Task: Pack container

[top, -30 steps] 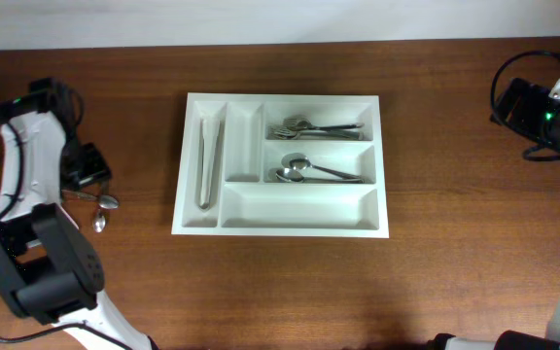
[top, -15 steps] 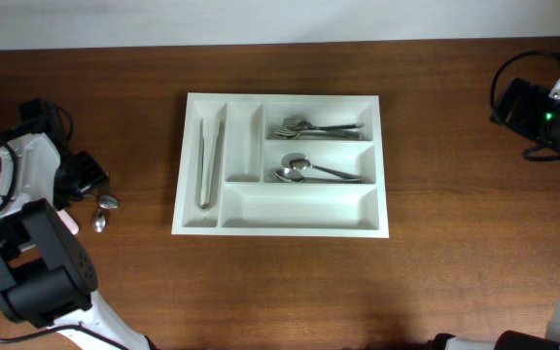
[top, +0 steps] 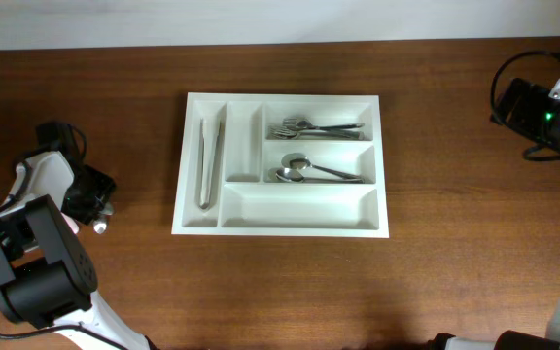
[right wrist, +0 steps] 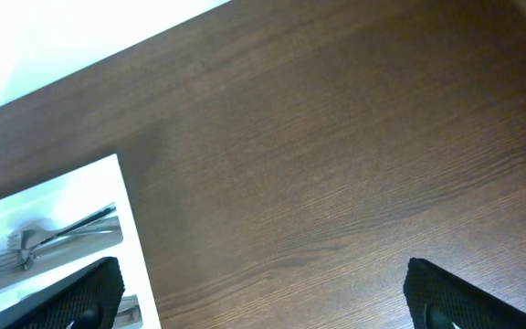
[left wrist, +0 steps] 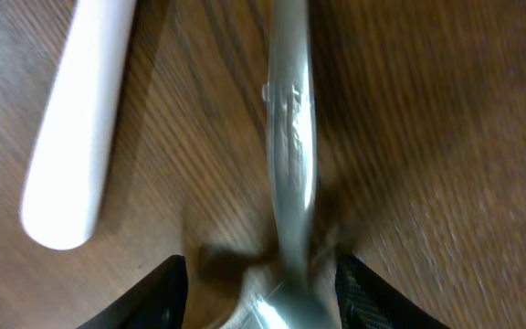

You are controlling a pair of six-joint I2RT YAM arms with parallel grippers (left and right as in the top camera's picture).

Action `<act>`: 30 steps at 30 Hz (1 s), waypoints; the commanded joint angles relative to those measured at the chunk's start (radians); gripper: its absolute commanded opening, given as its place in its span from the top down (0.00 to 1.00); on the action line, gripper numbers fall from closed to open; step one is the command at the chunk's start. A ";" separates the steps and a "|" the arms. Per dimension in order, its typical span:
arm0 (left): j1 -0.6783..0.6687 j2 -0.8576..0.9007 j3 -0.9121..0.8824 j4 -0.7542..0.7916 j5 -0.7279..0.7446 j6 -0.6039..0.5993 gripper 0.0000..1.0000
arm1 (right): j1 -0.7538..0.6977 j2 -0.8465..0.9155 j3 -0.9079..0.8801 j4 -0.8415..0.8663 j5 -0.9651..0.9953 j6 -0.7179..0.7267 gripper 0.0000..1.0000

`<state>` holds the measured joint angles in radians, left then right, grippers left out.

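The container (top: 299,207) sits in the middle of the wooden surface (top: 436,272), its long side running across the overhead view. A pair of tongs (top: 208,160) lies in its leftmost narrow slot, forks (top: 314,127) in the top long compartment and spoons (top: 311,172) in the one just below. Well to the left of it, the left tool (left wrist: 263,297) sits low at the surface with its jaws parted. One dark fingertip (left wrist: 167,292) stands on each side of a metal utensil handle (left wrist: 290,155), and nothing is gripped. A white rounded handle (left wrist: 76,128) lies just beside the metal one, at a slant. The right tool (right wrist: 263,302) hangs over the far right of the surface, well apart from the container and spread wide, holding nothing. Its camera catches the container's corner with the forks.
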<state>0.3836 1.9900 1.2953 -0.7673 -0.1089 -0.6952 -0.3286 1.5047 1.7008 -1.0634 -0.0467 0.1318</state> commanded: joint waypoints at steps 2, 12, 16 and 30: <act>0.001 -0.008 -0.040 0.035 0.001 -0.068 0.46 | -0.006 0.002 -0.005 0.001 -0.005 0.008 0.01; 0.001 -0.008 -0.051 0.043 0.019 -0.075 0.46 | -0.006 0.002 -0.005 0.001 -0.005 0.008 0.01; 0.001 -0.008 -0.051 0.042 0.035 -0.075 0.54 | -0.006 0.002 -0.005 0.001 -0.005 0.008 0.01; 0.001 -0.008 -0.051 0.039 0.077 -0.071 0.98 | -0.006 0.002 -0.005 0.001 -0.005 0.008 0.01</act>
<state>0.3836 1.9785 1.2732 -0.7208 -0.0681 -0.7681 -0.3286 1.5047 1.7008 -1.0634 -0.0467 0.1314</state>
